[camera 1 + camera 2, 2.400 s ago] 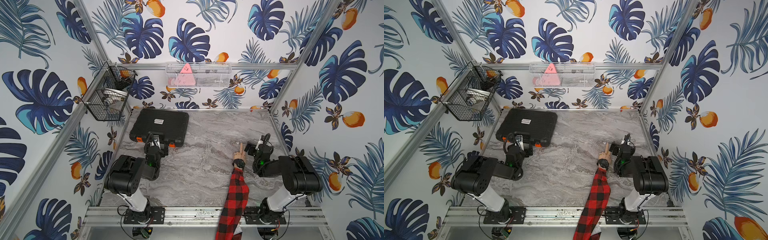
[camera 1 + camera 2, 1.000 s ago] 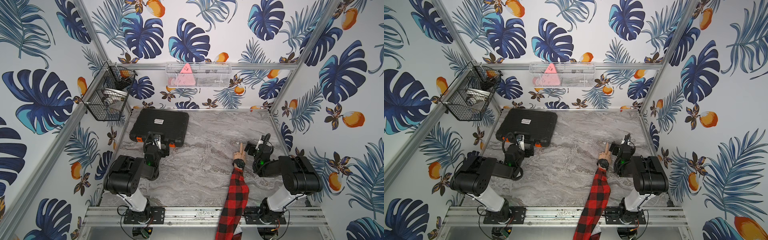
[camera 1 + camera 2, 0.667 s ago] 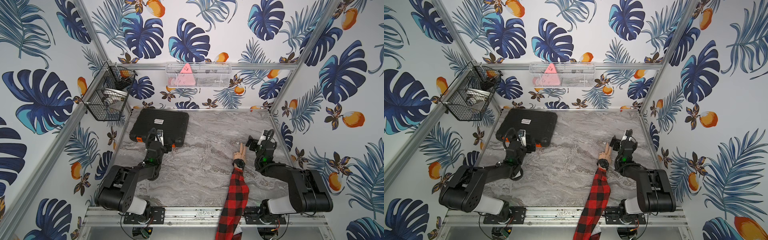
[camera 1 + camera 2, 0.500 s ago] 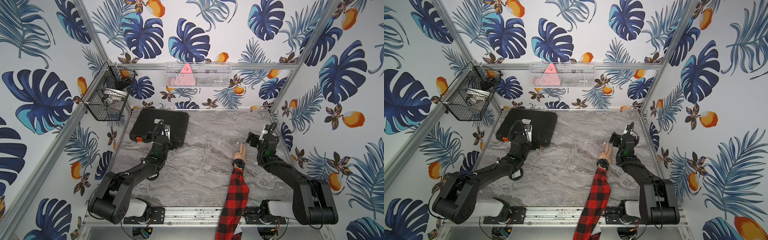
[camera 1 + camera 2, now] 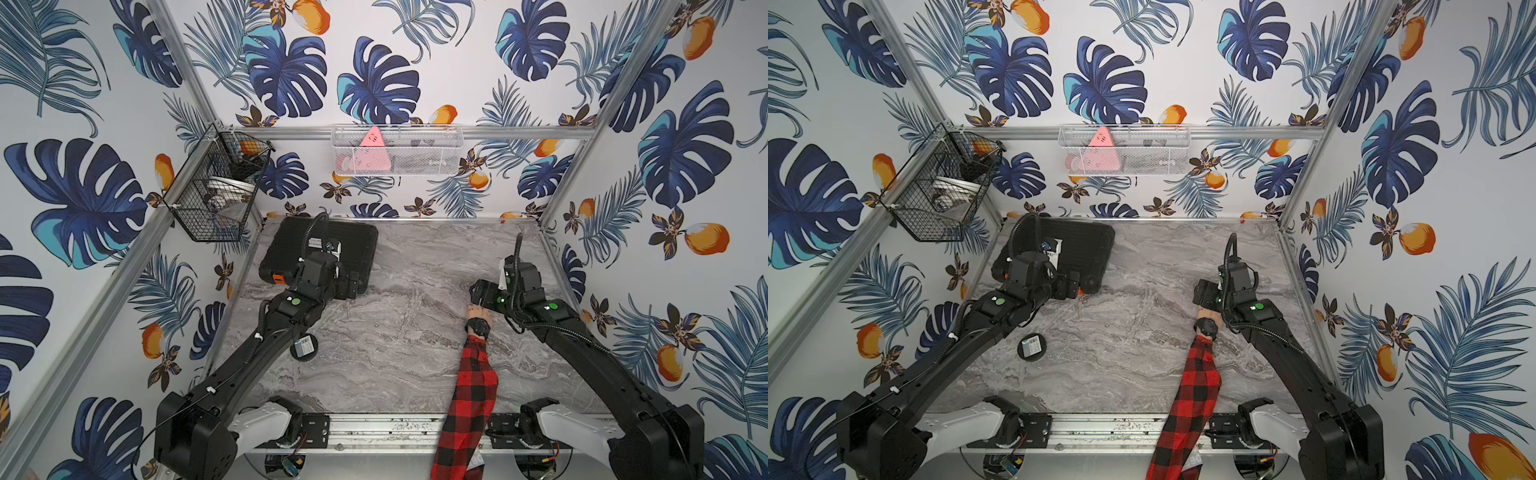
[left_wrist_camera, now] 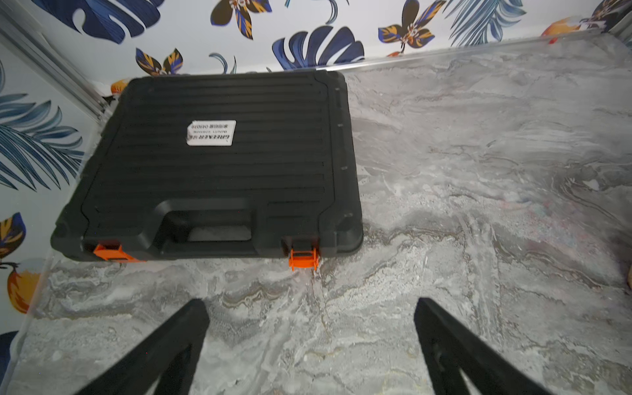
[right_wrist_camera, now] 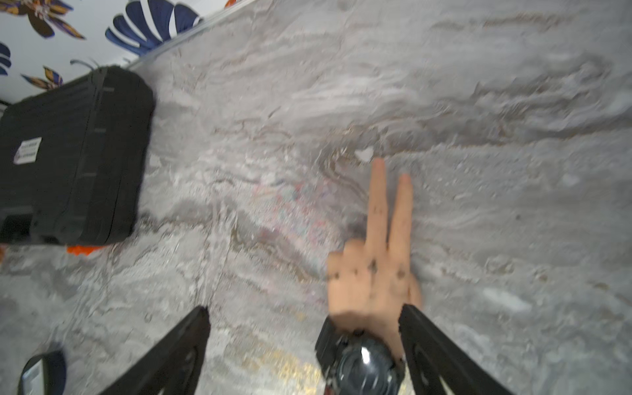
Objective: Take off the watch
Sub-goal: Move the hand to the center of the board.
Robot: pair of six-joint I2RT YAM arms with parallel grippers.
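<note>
Both arms have swung forward; the right gripper (image 7: 304,307), jaws spread, hovers above the watch (image 7: 362,362) worn on a plaid-sleeved arm (image 5: 469,395). Approach under way, strap grip likely next. Left gripper (image 6: 309,301) gapes wide.

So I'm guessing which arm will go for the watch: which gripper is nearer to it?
Right. The right gripper hovers over the hand, just beyond the watch; the left gripper is across the table, by the black case.

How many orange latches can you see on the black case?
2, both on the case front edge: one latch near the wall-side corner, the other latch beyond the handle. None seems hidden.
</note>
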